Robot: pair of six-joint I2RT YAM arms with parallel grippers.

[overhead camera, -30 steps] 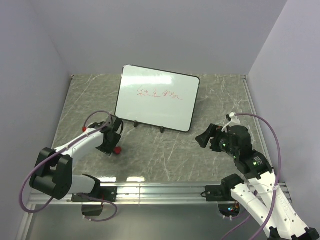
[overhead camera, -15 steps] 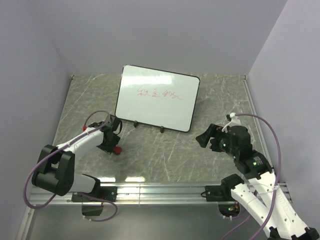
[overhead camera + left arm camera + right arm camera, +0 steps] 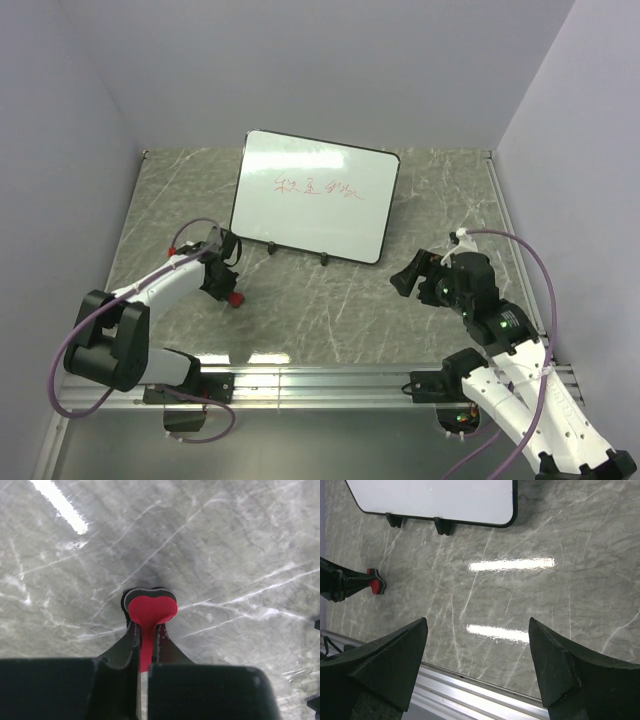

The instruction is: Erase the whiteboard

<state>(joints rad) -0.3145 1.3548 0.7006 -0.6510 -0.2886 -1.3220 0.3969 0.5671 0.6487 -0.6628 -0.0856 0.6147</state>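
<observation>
Whiteboard [image 3: 315, 196] at rear centre of marble table [image 3: 330, 310], propped tilted on two small black feet [image 3: 442, 526], red writing [image 3: 320, 188] across the middle. Judged light, rigid, slick-faced; likely to skate or tip backward under wiping pressure (feet look small). Best braced at the thin black frame, right edge or top, never on the writing. Left gripper [image 3: 146, 632] clamped on red-and-black eraser [image 3: 150, 607], low over the table, near-left of board, apart from it. Right gripper [image 3: 477, 625] spread wide, empty, off the near-right corner. No obstacle between eraser and board face.
</observation>
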